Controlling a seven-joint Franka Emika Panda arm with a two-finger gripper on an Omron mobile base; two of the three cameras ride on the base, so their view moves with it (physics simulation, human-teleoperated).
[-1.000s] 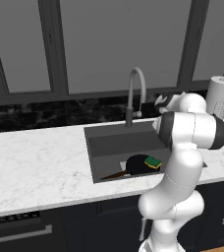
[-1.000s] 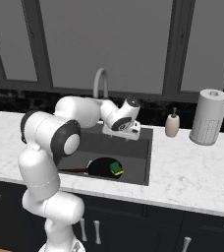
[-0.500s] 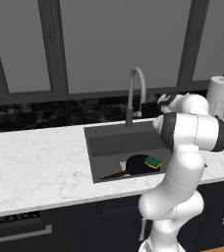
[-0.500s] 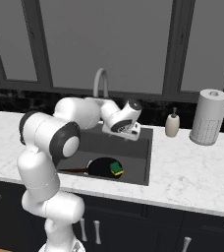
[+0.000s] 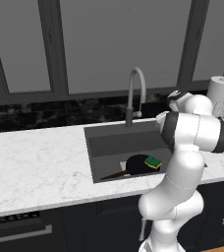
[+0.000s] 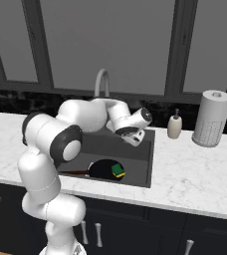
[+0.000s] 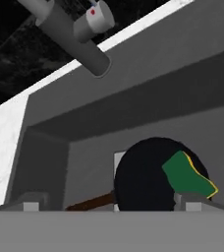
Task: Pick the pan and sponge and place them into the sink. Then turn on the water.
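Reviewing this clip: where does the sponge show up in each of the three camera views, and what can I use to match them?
Left base view: the sponge sits right of centre, on the pan in the sink.
Right base view: just below centre, on the right part of the pan.
Hand view: lower right, green side showing, on the pan's right part.
Shared landmark: the faucet, behind the sink in all three views.

The left base view looks forward and down from behind the arm's left side, taking in the sink (image 5: 133,142) and faucet (image 5: 135,93) from a moderate distance. The right base view faces the same sink (image 6: 135,154) from the other side (paper towel roll (image 6: 212,118) at its right). The hand view sits close above the basin, tilted, sharing the pan (image 7: 143,179) and faucet (image 7: 70,29).
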